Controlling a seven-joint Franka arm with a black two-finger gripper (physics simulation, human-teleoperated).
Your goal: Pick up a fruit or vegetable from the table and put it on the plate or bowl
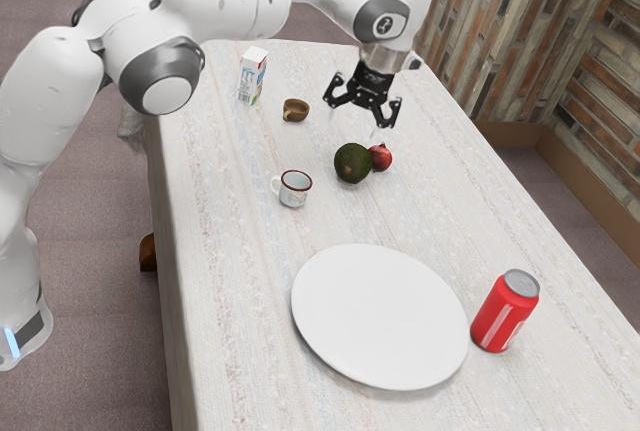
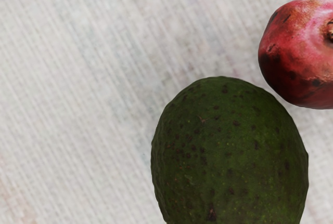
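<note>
A dark green avocado (image 1: 352, 163) lies on the table, touching a small red pomegranate (image 1: 381, 157) on the exterior view's right. My gripper (image 1: 362, 111) hangs open above and a little behind the two fruits, with nothing between its fingers. In the wrist view the avocado (image 2: 229, 154) sits just under the hand with the pomegranate (image 2: 299, 52) beside it. A large white plate (image 1: 379, 314) rests nearer the table's front, well apart from the fruits.
A white enamel mug (image 1: 293, 188) stands to the left of the avocado. A small brown cup (image 1: 295, 109) and a milk carton (image 1: 252, 75) stand at the back. A red soda can (image 1: 504, 311) is right of the plate.
</note>
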